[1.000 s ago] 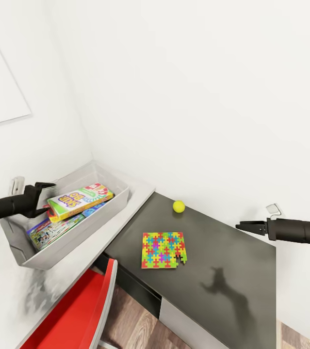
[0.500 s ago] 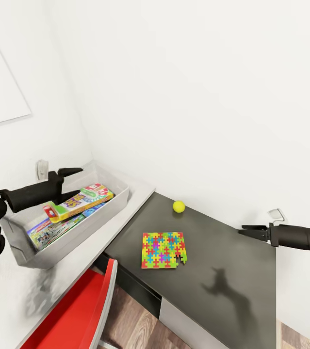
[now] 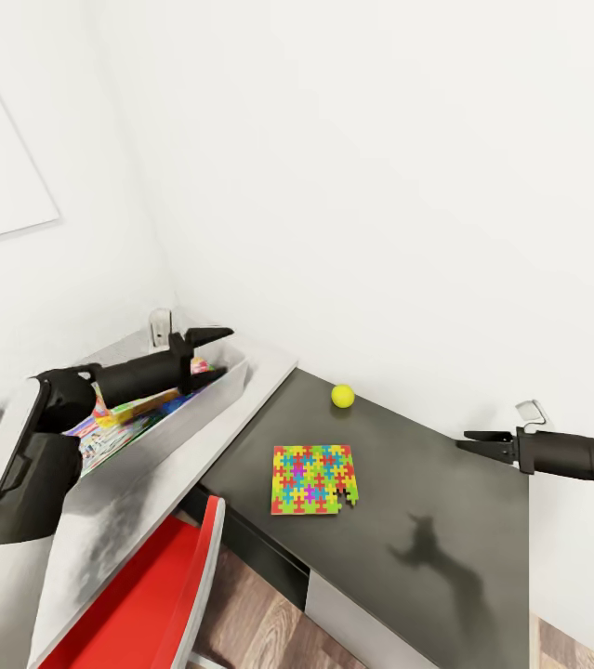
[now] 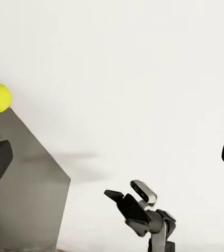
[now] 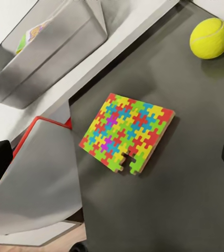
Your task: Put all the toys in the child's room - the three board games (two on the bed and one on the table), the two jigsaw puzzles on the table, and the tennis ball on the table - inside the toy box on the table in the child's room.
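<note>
A colourful jigsaw puzzle [image 3: 313, 479] lies flat on the dark table [image 3: 445, 502], and it also shows in the right wrist view as the puzzle [image 5: 128, 132]. The tennis ball [image 3: 342, 396] rests near the wall behind it. The grey toy box [image 3: 231, 383] stands on the pale desk to the left, with board games [image 3: 129, 411] inside. My left gripper [image 3: 222, 350] hovers open over the box's far end, empty. My right gripper [image 3: 465, 439] is open and empty above the table's right side, well apart from the puzzle and ball.
A red chair [image 3: 148, 595] is tucked under the pale desk [image 3: 138, 520] in front of the box. White walls close in behind the box and the table. Wooden floor [image 3: 269, 623] shows below the table's front edge.
My left arm has swung from the box's near left side across to above its far end. The right arm dropped back slightly a second ago and has held still since.
</note>
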### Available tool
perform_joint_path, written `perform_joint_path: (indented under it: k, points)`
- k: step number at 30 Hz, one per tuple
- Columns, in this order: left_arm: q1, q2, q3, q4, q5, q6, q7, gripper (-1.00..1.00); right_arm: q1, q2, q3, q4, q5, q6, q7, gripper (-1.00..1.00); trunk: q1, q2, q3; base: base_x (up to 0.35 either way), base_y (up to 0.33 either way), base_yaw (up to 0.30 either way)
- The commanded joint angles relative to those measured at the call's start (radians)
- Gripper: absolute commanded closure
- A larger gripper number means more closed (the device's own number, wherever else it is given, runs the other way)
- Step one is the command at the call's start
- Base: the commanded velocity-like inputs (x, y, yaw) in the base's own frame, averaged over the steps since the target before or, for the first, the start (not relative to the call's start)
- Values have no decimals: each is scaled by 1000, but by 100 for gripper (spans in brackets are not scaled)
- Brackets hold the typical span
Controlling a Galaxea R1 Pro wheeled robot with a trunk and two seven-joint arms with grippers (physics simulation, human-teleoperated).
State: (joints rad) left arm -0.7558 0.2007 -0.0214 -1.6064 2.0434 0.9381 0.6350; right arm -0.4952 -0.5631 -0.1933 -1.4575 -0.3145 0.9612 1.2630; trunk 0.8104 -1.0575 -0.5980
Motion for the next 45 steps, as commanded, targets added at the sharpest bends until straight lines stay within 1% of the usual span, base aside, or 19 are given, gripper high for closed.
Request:
perform_joint_path:
  k: [1,3,5,6,10,12,13,16,17,18,20,21,24,25,27,30,33,38,45]
  points:
    - [-3,-21,-25,-1,1,-1,10,-100,-1,-1,0,-1,-2,6,1,-100,0,-1,-1,0,0,0]
    - [-9,-66,-83,-1,-36,-1,12,-100,-1,-1,-5,-1,-3,7,1,-100,0,-1,-1,0,0,0]
    - [-16,-118,-152,-1,-104,-2,12,-100,-4,0,-23,-2,-3,9,0,-100,0,-1,-1,0,0,0]
    - [-16,-118,-152,-1,-104,-2,12,-100,-4,0,-23,-2,-3,9,0,-100,0,-1,-1,0,0,0]
    - [-23,-230,-273,0,-283,-15,8,-100,-14,1,-72,-7,-10,26,0,-100,0,-1,-1,0,0,0]
    - [-25,-275,-323,2,-376,-28,7,-100,-22,11,-87,-14,-20,49,0,-100,0,-1,-1,0,0,0]
    - [-25,-275,-323,2,-376,-28,7,-100,-22,11,-87,-14,-20,49,0,-100,0,-1,-1,0,0,0]
    - [-20,-315,-399,5,-488,-73,5,-100,-35,45,-103,-25,-30,79,-1,-100,0,-1,-1,0,0,0]
    - [-20,-315,-399,5,-488,-73,5,-100,-37,58,-107,-28,-31,86,-1,-100,0,-1,-1,0,0,0]
    - [-16,-323,-427,7,-515,-97,5,-100,-37,58,-107,-28,-31,86,-1,-100,0,-1,-1,0,0,0]
    - [-4,-335,-488,9,-558,-156,4,-100,-40,81,-117,-32,-34,86,-4,-100,0,-1,-1,0,0,0]
    - [-4,-335,-488,9,-558,-156,4,-100,-40,81,-117,-32,-34,86,-4,-100,0,-1,-1,0,0,0]
    - [12,-340,-570,9,-606,-242,5,-100,-40,100,-130,-45,-36,86,-14,-100,0,-1,-1,0,0,0]
    - [12,-340,-570,9,-606,-242,5,-100,-40,100,-130,-45,-36,86,-14,-100,0,-1,-1,0,0,0]
    - [18,-341,-609,8,-626,-282,9,-100,-36,106,-140,-60,-36,86,-20,-100,0,-1,-1,0,0,0]
    - [27,-341,-644,5,-643,-317,13,-100,-11,108,-164,-80,-34,86,-32,-100,0,-1,-1,0,0,0]
    - [44,-342,-661,3,-652,-336,11,-100,35,110,-196,-90,-29,86,-52,-100,0,-1,-1,0,0,0]
    - [70,-342,-676,1,-657,-349,4,-100,81,110,-225,-117,-26,74,-70,-100,0,-1,-1,0,0,-5]
    - [87,-342,-682,0,-660,-356,10,-100,103,110,-239,-141,-14,72,-84,-100,0,-1,4,0,0,-67]
